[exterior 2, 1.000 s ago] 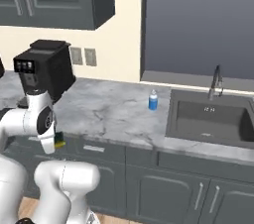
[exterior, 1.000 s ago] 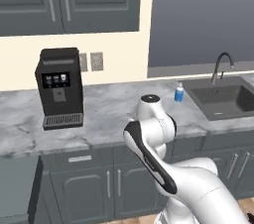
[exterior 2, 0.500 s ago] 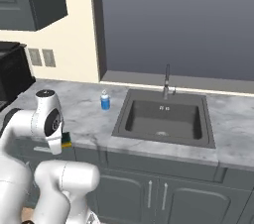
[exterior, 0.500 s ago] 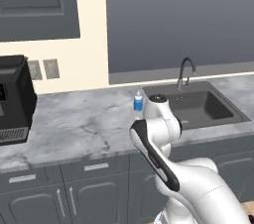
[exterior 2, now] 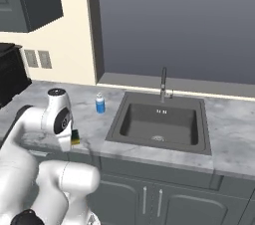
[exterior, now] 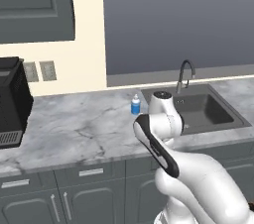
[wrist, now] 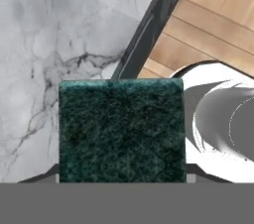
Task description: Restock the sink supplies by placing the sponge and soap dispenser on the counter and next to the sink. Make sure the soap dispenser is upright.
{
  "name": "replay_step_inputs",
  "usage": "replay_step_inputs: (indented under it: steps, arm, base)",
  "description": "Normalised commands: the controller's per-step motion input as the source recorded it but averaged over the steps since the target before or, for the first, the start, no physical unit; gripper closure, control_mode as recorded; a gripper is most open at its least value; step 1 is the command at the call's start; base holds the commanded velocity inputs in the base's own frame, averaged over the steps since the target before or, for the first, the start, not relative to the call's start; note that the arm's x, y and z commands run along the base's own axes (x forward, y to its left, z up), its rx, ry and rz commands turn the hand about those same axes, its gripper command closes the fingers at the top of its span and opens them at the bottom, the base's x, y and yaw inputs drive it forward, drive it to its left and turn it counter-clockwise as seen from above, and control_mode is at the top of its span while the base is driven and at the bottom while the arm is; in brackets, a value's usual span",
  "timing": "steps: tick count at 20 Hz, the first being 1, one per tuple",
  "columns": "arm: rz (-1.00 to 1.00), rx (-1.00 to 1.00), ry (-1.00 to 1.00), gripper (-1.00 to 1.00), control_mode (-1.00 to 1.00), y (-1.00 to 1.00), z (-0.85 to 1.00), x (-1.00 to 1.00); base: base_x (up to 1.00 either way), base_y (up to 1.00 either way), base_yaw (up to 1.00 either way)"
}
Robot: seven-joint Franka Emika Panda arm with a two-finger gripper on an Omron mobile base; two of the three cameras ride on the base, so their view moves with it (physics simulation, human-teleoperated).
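The sponge (wrist: 121,131) sits clamped in the hand (exterior 2: 73,138), held low over the table's (exterior: 74,129) front edge. The base has just driven right, bringing the sink (exterior 2: 159,122) close. The soap (exterior: 135,105) already stands upright beside it, so only the sponge remains.

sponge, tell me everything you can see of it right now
The small rectangular sponge with a yellow body and dark green scrubbing face is held in the end effector above the front edge of the grey-white veined marble counter. In the hand view its rough, fibrous green face points at the camera, square-on. In the right base view a sliver of yellow and dark green shows under the white wrist, left of the dark grey recessed sink. It isn't set down yet.
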Motion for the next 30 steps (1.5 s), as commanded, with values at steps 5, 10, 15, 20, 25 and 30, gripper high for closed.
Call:
replay_step_inputs:
  steps: [5, 10, 15, 20, 25, 30]
  arm:
    - [0.06, 0.00, 0.14, 1.00, -1.00, -0.19, 0.00, 0.99]
    - [0.02, 0.00, 0.10, 1.00, -1.00, -0.15, -0.15, 0.85]
    - [0.00, -0.03, 0.12, 1.00, -1.00, -0.08, -0.25, 0.64]
    - [0.00, -0.07, 0.10, 1.00, -1.00, 0.00, -0.44, 0.31]
    - [0.00, -0.05, 0.03, 1.00, -1.00, 0.00, -0.39, 0.10]
    - [0.00, -0.01, 0.00, -1.00, -1.00, -0.07, -0.20, 0.00]
  base:
    - [0.00, 0.00, 0.00]
    - [0.00, 0.00, 0.00]
    - [0.00, 0.00, 0.00]
    - [0.00, 0.00, 0.00]
    - [0.00, 0.00, 0.00]
    - [0.00, 0.00, 0.00]
